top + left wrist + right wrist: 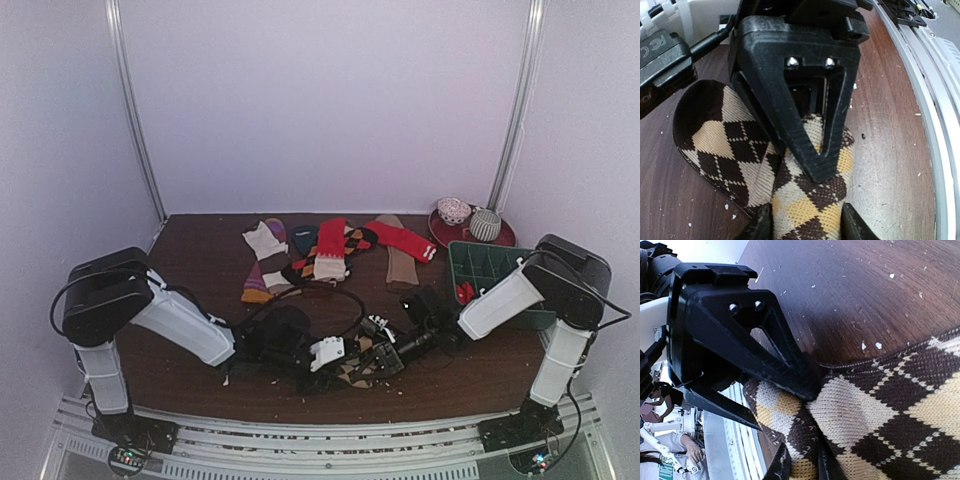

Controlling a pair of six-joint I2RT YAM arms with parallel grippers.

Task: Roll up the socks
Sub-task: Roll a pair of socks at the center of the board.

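Presently, the left gripper (pixel 807 227) sits low at the near centre of the dark brown wooden table (pixel 890 150). Its fingers stand at a moderate gap, packed edge to edge with a fold of the dark brown argyle cloth sock with tan diamonds (pixel 715 145), so it is judged to be gripping that fold. The sock lies on the table between the two arms, with one rounded end flat and loose toward the back and the bunched middle under both tools. The right gripper (pixel 802 467) has its fingers drawn narrow on a ridge of the same sock, close against the left tool. Hazard one: the tools are crowded tip to tip, so any turning move to build the roll may knock finger against finger. Hazard two: with two pinches on one short span, opposed pulls would stretch the knit and slip it from the looser grip, and the fold would likely spring flat. Hazard three: the work sits near the silver metal rail (pixel 935 125) at the table edge, where dragged cloth could catch. The long red cloth sock with a striped cuff (pixel 402 240) lies well apart at the rear, not yet rolled.
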